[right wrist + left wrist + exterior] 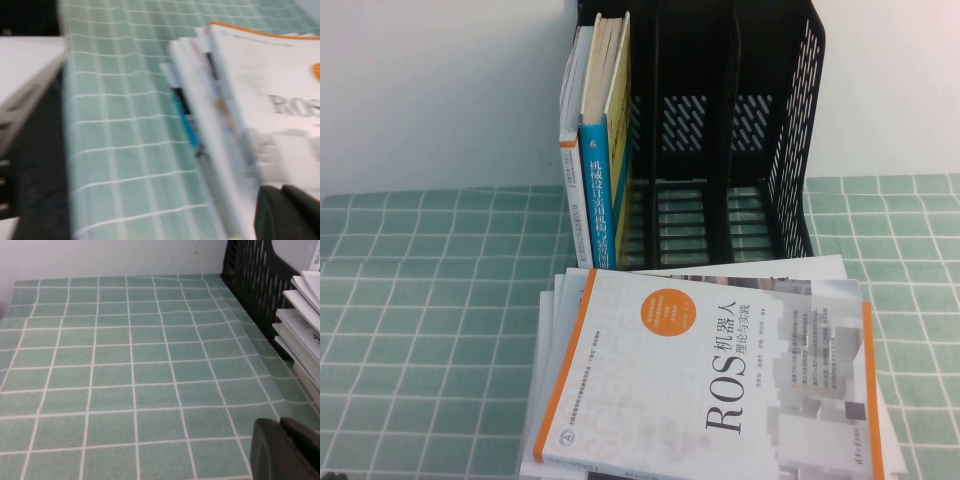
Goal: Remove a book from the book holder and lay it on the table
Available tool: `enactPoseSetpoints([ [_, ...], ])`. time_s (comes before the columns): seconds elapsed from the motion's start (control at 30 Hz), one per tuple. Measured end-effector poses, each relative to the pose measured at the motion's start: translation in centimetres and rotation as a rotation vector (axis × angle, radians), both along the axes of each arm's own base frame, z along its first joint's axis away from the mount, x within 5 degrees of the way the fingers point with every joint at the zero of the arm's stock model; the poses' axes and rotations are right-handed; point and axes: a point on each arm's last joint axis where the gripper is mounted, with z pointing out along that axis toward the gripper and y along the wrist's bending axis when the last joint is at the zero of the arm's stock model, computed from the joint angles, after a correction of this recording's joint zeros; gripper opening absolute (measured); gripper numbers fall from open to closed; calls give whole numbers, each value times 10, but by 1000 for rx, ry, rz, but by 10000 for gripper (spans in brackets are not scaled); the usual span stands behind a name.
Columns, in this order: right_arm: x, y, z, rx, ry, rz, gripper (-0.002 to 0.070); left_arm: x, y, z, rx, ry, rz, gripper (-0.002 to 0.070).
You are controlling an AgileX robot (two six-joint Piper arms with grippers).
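Left gripper idle, right one moving: white orange-striped "ROS" book (710,380) lies flat at six o'clock of tall black plastic book holder (740,130); right gripper (287,212) closed, empty, should retreat upward; left gripper (285,450) closure unclear.

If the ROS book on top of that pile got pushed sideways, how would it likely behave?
The ROS book looks thick and flat, so probably stiff and fairly heavy. Its smooth cover rests on a loose, uneven pile, so it may slide or drag sheets along. The left hand and the shut right hand are clear of it.

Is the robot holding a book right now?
No. The ROS book lies on the stack; the right tool is shut beside it, the left tool over bare table.
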Motion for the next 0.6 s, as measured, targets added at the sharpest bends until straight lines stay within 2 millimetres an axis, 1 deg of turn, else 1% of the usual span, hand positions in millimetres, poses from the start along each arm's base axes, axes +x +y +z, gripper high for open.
enactPoseSetpoints([
  [0.1, 10, -2, 3, 35, -67, -121, -2, 0, 0, 0, 0, 0, 0, -3],
  [0.23, 23, -4, 4, 149, -133, -367, -2, 0, 0, 0, 2, 0, -1, -3],
  [0.4, 36, -16, -5, 200, -124, -717, -2, 0, 0, 0, 2, 0, -1, -3],
  [0.47, 38, -23, -10, 218, -147, -849, -2, 0, 0, 0, 2, 0, -1, -2],
  [0.6, 38, -34, -20, 256, -221, -1040, -2, 0, 0, 0, 2, 0, -1, -1],
])
